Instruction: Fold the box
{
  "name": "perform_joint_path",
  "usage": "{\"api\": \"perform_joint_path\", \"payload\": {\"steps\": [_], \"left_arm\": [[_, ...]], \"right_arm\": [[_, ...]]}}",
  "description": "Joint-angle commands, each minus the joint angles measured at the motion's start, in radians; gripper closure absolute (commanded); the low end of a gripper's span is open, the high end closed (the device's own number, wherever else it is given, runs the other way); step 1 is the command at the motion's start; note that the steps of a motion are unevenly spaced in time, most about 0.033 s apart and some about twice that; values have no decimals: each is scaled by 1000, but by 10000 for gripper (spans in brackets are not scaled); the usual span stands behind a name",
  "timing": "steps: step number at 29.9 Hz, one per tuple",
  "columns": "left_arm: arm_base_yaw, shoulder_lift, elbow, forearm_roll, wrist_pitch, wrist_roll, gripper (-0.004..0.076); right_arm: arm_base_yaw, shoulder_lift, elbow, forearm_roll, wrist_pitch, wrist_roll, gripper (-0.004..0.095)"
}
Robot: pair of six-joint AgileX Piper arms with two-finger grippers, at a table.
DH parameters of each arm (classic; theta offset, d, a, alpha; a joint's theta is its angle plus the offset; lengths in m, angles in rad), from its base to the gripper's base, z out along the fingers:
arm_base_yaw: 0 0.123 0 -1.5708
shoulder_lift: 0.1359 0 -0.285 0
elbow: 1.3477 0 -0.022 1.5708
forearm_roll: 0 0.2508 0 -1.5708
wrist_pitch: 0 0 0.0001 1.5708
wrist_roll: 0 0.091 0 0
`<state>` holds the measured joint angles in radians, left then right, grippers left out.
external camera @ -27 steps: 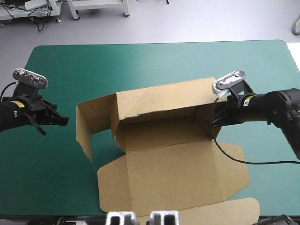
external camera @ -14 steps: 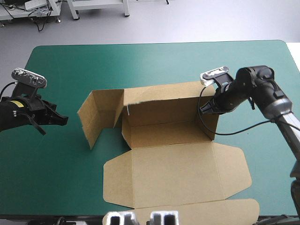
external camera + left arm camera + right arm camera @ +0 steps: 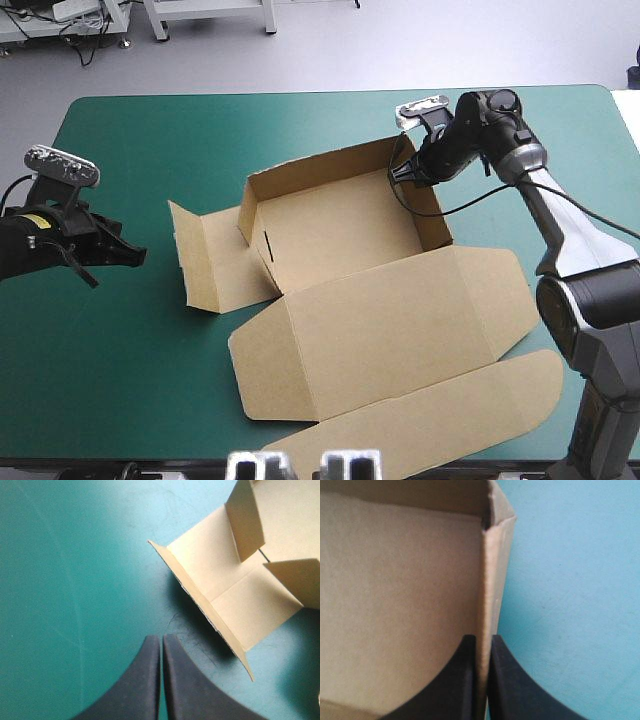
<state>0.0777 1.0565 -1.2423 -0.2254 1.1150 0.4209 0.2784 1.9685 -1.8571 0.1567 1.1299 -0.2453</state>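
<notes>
1. At the middle of the teal-green surface [image 3: 150,140], the brown box [image 3: 340,235] sits as an open tray. Its far and right walls are raised, its lid [image 3: 400,330] lies flat on the near side, and a side flap [image 3: 215,265] is splayed out to the left.
2. The right gripper [image 3: 398,172] pinches the box at its far right corner, with the thin wall [image 3: 489,580] caught between black fingers that are all but pressed together.
3. The left gripper [image 3: 135,257] hangs well to the left of the box, its fingers pressed together on nothing and pointed toward the splayed flap.
4. Handling, as a judgement: the board looks light and stiff and should bend readily only along its creases. Pulled by one corner, the whole sheet is likely to slide or swing across the smooth cover. The surest holds appear to be panel edges close to a crease, pinched across the board's thickness.
5. Only the right wrist view shows the wall running on from between the fingers, with the tray's inside on one side and bare cover on the other. Only the left wrist view shows the side flap's outer panel standing tilted off the surface and casting a shadow. Only the high view takes in the lid and the long tuck flap [image 3: 430,420] on the box's near side.
</notes>
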Motion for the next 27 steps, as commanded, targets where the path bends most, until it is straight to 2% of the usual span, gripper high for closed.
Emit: {"api": "perform_joint_path", "payload": {"steps": [1,2,7,9,19,27], "left_arm": [[3,-18,-28,-39,-41,-9,722],[3,-18,-28,-39,-41,-9,722],[3,-18,-28,-39,-41,-9,722],[3,-18,-28,-39,-41,-9,722],[3,-18,-28,-53,-32,-16,722],[3,-18,-28,-53,-13,-44,734]], "right_arm": [[1,6,-12,24,118,-8,790],[1,9,-10,24,118,-15,722],[1,-3,-24,20,118,-27,225],[1,-17,-44,8,118,4,123],[3,-202,-43,20,120,32,117],[3,-211,6,20,120,19,119]]}}
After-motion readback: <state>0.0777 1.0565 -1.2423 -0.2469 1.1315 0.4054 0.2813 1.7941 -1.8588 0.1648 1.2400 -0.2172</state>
